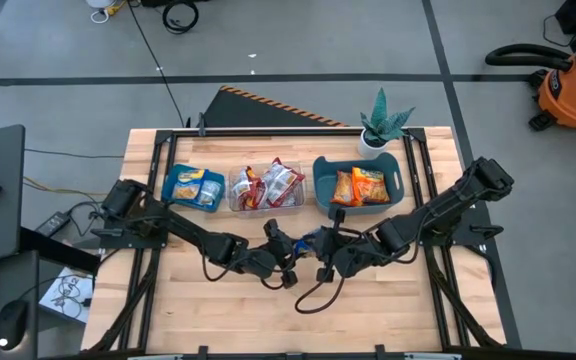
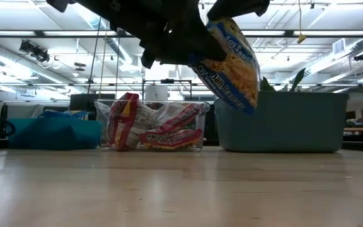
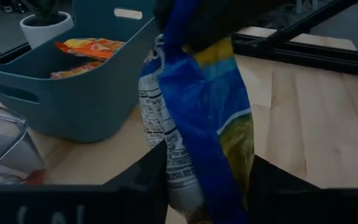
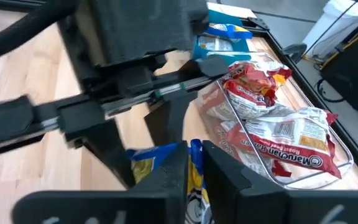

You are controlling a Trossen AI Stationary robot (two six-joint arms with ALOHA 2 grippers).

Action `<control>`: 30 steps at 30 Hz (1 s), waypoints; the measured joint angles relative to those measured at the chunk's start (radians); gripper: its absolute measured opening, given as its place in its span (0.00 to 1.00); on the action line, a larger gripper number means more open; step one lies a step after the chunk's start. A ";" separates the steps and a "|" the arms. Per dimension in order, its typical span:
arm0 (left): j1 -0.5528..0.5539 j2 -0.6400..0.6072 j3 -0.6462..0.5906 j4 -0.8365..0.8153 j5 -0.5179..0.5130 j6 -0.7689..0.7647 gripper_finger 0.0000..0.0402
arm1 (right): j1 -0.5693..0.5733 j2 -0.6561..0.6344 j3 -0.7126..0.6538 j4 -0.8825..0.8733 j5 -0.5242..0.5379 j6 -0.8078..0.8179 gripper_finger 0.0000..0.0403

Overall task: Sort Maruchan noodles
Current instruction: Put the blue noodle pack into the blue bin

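A blue-and-yellow Maruchan packet (image 2: 232,63) hangs in the air between my two grippers at the table's middle (image 1: 308,238). My left gripper (image 3: 207,180) reaches in from the left and is shut on it. My right gripper (image 4: 196,168) comes from the right and is also shut on it. Other blue-and-yellow packets lie in the left blue bin (image 1: 193,187). Red-and-silver packets (image 4: 272,134) fill the clear tub (image 1: 266,187). Orange packets (image 1: 358,186) lie in the right blue bin (image 1: 320,178). My left gripper pinches the packet just above its middle between its two fingers (image 3: 151,177), one on each flat face. The packet is lifted clear of the table and hangs tilted. My right gripper pinches a thin blue edge of the packet (image 4: 194,149) between its two fingers (image 4: 229,177). In the left wrist view that held end (image 3: 185,37) is the packet's upper one.
The three containers stand in a row along the far half of the table. A potted plant (image 1: 383,125) stands at the far right corner, behind the right bin. Bare wood (image 1: 298,320) lies on the near side of both grippers.
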 joint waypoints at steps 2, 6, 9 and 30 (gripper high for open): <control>0.000 -0.004 0.000 -0.008 0.000 -0.004 0.33 | 0.005 0.000 0.000 0.000 -0.001 -0.012 0.15; 0.000 -0.027 0.001 -0.035 0.015 -0.010 0.33 | 0.012 0.000 0.004 -0.001 -0.030 -0.030 0.25; -0.001 -0.041 0.001 -0.059 0.015 -0.017 0.33 | 0.016 0.000 0.015 -0.005 -0.034 -0.040 0.34; -0.014 -0.138 0.001 -0.419 0.109 -0.190 0.33 | 0.151 -0.200 -0.013 -0.342 0.036 0.215 0.49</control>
